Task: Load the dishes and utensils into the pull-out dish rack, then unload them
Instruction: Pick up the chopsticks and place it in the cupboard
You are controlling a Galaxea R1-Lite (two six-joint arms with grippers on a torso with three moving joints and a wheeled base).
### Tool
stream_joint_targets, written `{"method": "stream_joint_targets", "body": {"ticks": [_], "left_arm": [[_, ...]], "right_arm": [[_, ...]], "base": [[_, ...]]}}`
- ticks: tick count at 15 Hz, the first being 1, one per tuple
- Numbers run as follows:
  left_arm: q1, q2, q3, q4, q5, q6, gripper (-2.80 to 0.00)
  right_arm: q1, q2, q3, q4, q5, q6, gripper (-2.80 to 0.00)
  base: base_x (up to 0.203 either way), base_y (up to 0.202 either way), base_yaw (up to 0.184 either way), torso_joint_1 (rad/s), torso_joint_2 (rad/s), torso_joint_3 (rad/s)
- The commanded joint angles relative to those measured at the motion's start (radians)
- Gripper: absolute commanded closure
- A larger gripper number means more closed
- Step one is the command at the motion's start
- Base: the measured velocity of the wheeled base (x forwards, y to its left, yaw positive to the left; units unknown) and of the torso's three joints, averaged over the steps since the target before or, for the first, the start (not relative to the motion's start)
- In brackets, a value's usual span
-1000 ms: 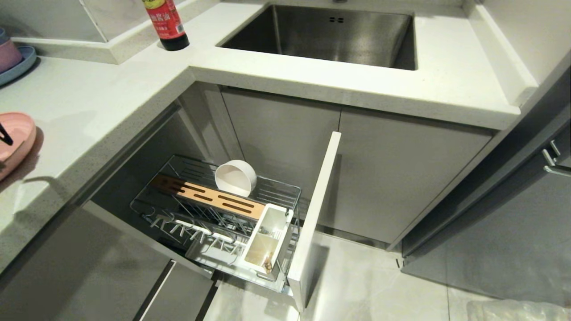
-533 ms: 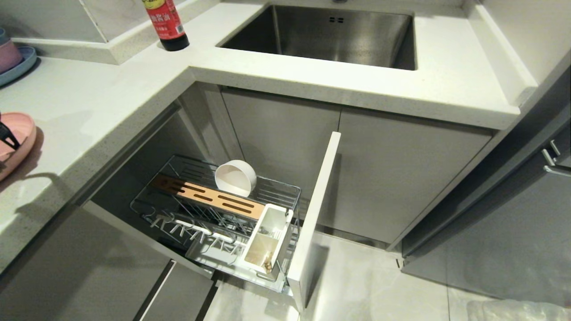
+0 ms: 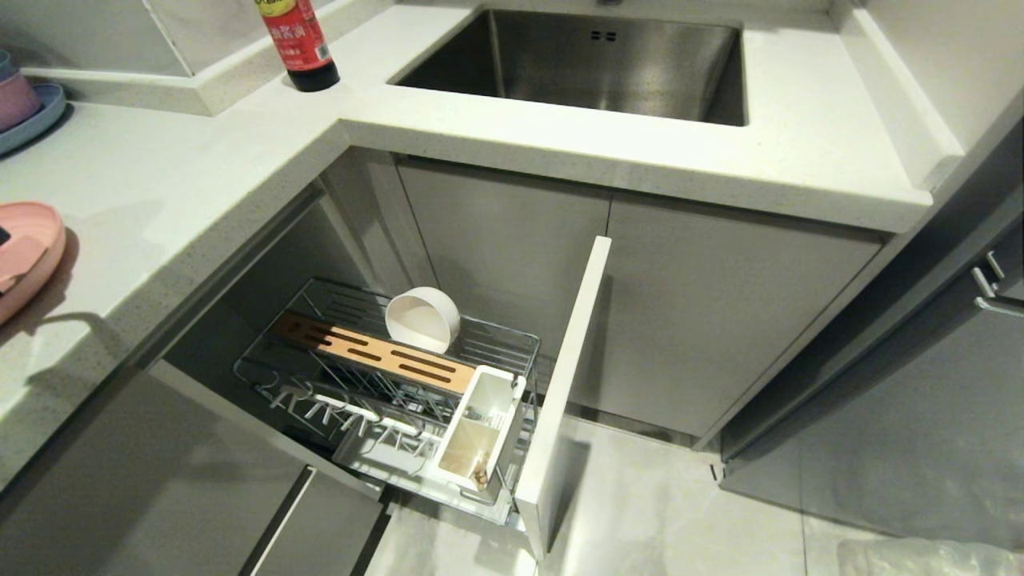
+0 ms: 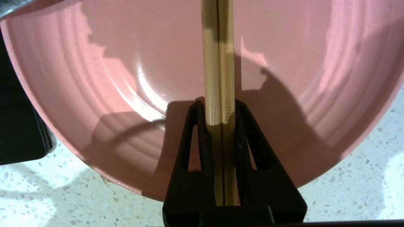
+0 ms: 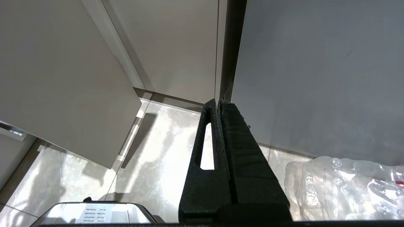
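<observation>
The left gripper (image 4: 221,126) pinches the chopsticks (image 4: 218,63) side by side over the pink plate (image 4: 126,78) on the left counter, probably so both lift together. The right gripper (image 5: 219,108) hangs pressed together over the floor, while the pull-out dish rack (image 3: 384,400) waits open below, bowl (image 3: 422,320) inside.

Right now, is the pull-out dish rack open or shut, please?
Open: the pull-out dish rack stands out of the cabinet, cream-white bowl on it.

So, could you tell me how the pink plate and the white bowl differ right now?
The pink plate lies flat on the counter; the white bowl stands on edge in the pull-out dish rack. The plate looks wider and shallower, the bowl deeper. The plate carries chopsticks; the bowl carries nothing. Both are round.
</observation>
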Motion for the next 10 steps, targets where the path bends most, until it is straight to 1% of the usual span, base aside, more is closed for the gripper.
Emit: {"method": "stream_joint_targets", "body": {"ticks": [1, 4, 7, 8, 10], "left_arm": [[0.000, -0.016, 0.000, 0.006, 0.003, -0.005, 0.00], [-0.001, -0.062, -0.014, 0.002, 0.003, -0.005, 0.00], [-0.008, -0.134, -0.019, -0.044, 0.003, -0.005, 0.00], [-0.017, -0.160, -0.024, -0.062, 0.003, -0.005, 0.00], [-0.072, -0.229, -0.027, -0.086, -0.010, -0.006, 0.00]], "right_arm": [[0.000, 0.001, 0.000, 0.000, 0.000, 0.000, 0.00], [0.001, 0.000, 0.000, 0.000, 0.000, 0.000, 0.00], [0.000, 0.001, 0.000, 0.000, 0.000, 0.000, 0.00], [0.000, 0.001, 0.000, 0.000, 0.000, 0.000, 0.00], [0.000, 0.000, 0.000, 0.000, 0.000, 0.000, 0.00]], "base": [[0.000, 0.000, 0.000, 0.000, 0.00, 0.000], [0.000, 0.000, 0.000, 0.000, 0.00, 0.000], [0.000, 0.000, 0.000, 0.000, 0.00, 0.000], [0.000, 0.000, 0.000, 0.000, 0.00, 0.000], [0.000, 0.000, 0.000, 0.000, 0.00, 0.000]]}}
